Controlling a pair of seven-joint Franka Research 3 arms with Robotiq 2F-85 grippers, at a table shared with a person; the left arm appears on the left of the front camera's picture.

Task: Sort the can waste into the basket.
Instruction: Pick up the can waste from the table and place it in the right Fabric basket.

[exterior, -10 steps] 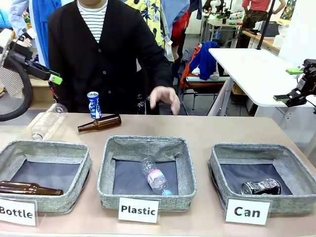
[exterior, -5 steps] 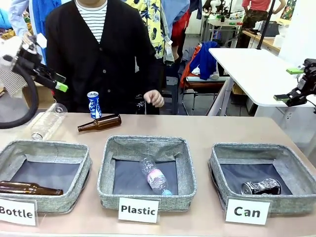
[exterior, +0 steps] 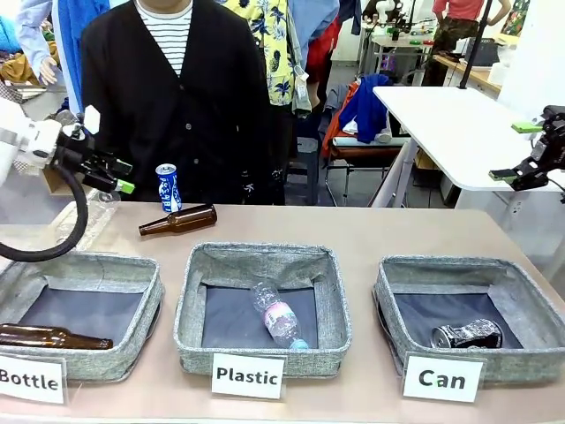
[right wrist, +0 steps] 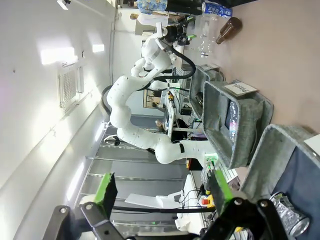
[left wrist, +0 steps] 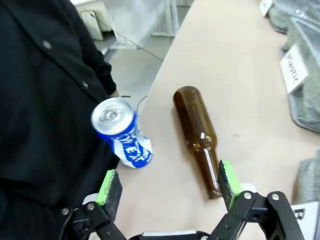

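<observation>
Tabletop (exterior: 371, 230) w/ blue can (exterior: 168, 187), left tool (exterior: 124, 175) spread wide, empty, right tool (exterior: 516, 151) spread, empty

White table (exterior: 450, 128), hanging clothes (exterior: 274, 44) behind

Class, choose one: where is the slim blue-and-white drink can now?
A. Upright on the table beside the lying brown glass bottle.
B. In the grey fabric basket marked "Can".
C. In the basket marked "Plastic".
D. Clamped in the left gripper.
A: the slim blue-and-white drink can stands upright on the table beside the lying brown glass bottle, apart from the open left gripper.
</observation>
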